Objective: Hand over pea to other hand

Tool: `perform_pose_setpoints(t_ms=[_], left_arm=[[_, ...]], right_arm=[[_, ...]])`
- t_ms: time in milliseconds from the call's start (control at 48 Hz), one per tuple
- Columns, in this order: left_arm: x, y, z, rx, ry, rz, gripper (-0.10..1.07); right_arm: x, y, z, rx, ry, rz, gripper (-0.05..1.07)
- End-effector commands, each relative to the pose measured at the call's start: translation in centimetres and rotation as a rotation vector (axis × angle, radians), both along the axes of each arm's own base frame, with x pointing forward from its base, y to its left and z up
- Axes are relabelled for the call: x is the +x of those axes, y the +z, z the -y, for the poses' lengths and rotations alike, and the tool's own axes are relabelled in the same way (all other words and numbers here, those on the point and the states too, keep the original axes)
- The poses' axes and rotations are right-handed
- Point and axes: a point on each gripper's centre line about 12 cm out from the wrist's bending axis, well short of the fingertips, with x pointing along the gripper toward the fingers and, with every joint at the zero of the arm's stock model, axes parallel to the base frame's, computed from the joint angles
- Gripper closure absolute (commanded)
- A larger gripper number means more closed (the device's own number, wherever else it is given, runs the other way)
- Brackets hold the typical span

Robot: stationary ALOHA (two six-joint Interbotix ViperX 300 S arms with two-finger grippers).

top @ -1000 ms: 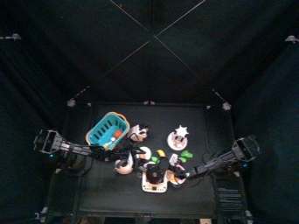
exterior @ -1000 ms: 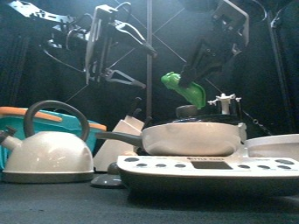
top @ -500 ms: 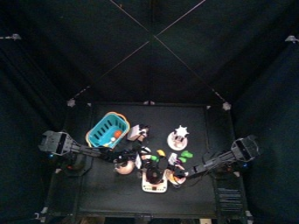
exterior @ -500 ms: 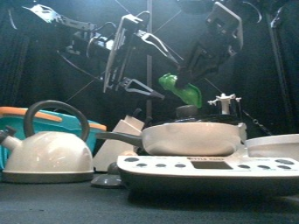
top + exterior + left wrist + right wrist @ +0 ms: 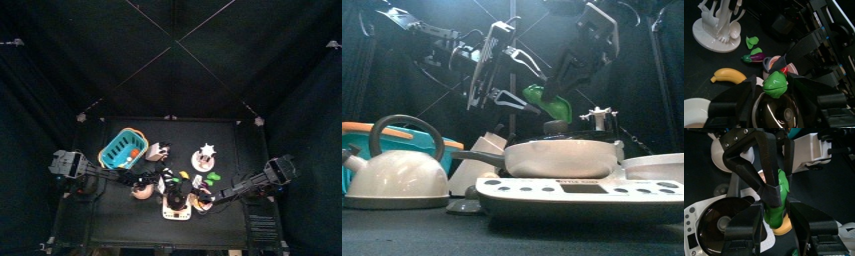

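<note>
The green pea pod (image 5: pixel 544 100) hangs in the air above the pan, held by my right gripper (image 5: pixel 564 84), which is shut on it. In the right wrist view the pod (image 5: pixel 779 202) stands between that gripper's jaws (image 5: pixel 779 214). My left gripper (image 5: pixel 512 82) has come in from the left with its jaws open on either side of the pod's free end. In the left wrist view the pod (image 5: pixel 775 83) sits between the open jaws (image 5: pixel 775 89), with small gaps on both sides. In the top view both grippers meet near the table's middle (image 5: pixel 179 183).
A white kettle (image 5: pixel 396 170) and a teal basket (image 5: pixel 122 148) stand at the left. A pan (image 5: pixel 563 156) sits on a toy stove (image 5: pixel 583 196) below the pod. A white utensil stand (image 5: pixel 716 31), a banana (image 5: pixel 728 76) and an eggplant (image 5: pixel 754 56) lie on the table.
My left arm has swung right toward the pea pod, and its open jaws now bracket the pod's end. My right gripper has kept the pod nearly still.
</note>
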Motion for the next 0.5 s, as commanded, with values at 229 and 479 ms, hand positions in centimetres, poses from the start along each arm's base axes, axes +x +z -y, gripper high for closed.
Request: perform_pose_setpoints(t_ms=[229,479], left_arm=[[0.42,1.2,-0.34,-0.002,0.012,0.037,0.38],[0.29,1.25,-0.44,-0.004,0.016,0.038,0.4]], right_arm=[[0.39,0.94,0.05,0.008,-0.006,0.028,0.47],[0.44,1.03,0.03,0.011,-0.007,0.03,0.36]])
